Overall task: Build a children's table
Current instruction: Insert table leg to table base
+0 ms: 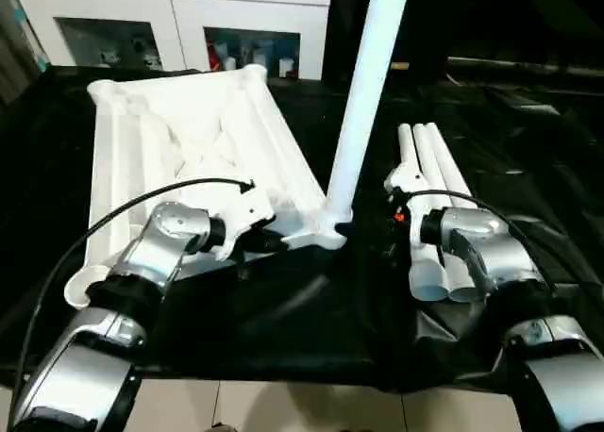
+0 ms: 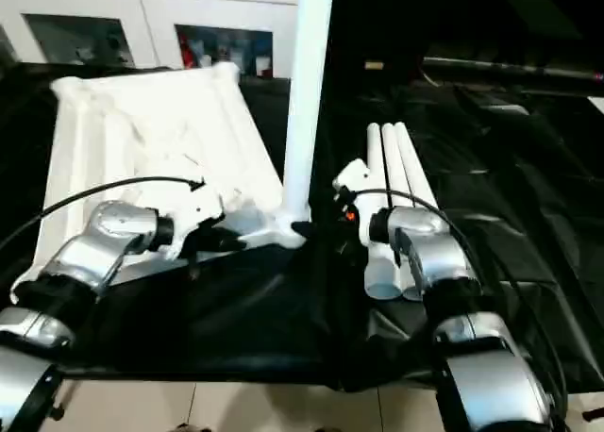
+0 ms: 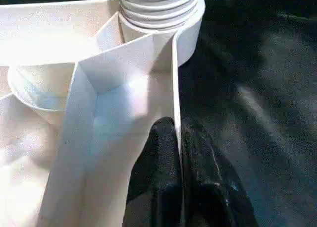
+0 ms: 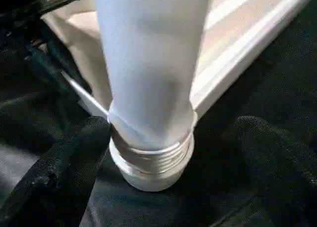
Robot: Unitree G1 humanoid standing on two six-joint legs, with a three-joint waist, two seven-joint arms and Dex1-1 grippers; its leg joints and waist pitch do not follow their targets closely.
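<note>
left gripper (image 3: 179, 152): clenched on tabletop (image 1: 189, 140) rim, near corner
right gripper (image 4: 168, 157): released, fingers astride upright leg (image 1: 363, 102) in corner socket
spare legs (image 1: 434, 196): three, beside right gripper, axes running near to far

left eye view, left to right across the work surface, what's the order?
Left tool, pinched shut on the tabletop's near rim → upright leg standing in the corner socket → right tool → three loose legs lying side by side.
</note>
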